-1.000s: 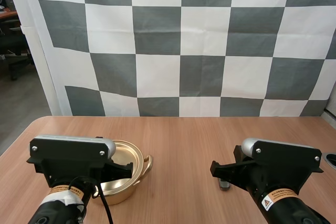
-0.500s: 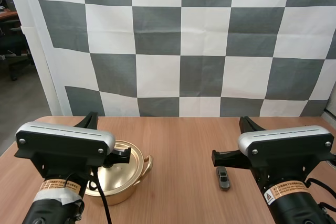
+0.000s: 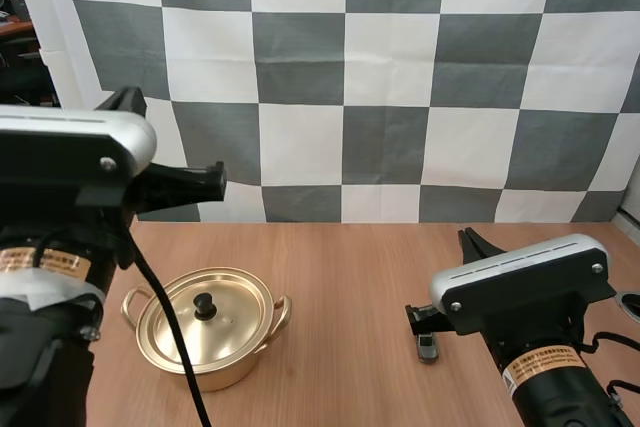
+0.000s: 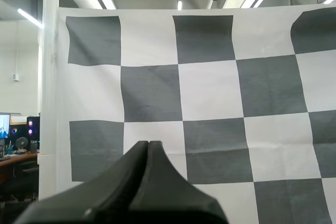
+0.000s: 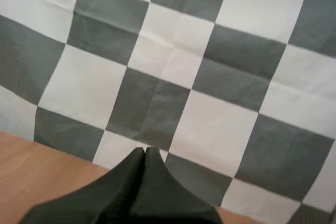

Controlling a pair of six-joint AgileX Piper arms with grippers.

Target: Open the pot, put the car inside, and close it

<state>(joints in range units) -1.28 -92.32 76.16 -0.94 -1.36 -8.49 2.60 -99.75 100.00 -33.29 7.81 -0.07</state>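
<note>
A gold pot (image 3: pixel 210 342) with two side handles stands on the table's left half. Its lid (image 3: pixel 205 315) with a black knob (image 3: pixel 204 303) is on. A small grey toy car (image 3: pixel 428 347) lies on the wood at the right, partly hidden under my right arm. My left gripper (image 3: pixel 217 180) is held high above and behind the pot; in the left wrist view its fingers (image 4: pixel 148 144) lie together as one dark wedge. My right gripper (image 3: pixel 411 315) is raised over the car, its fingers (image 5: pixel 145 151) likewise shut on nothing.
The wooden table (image 3: pixel 340 277) has bare room between pot and car and along its back edge. A round grey fitting (image 3: pixel 630 300) sits at the table's right edge.
My left arm has risen high and to the left, uncovering the whole pot. My right arm lifted higher over the car and now points toward the backdrop. Pot and car have not moved.
</note>
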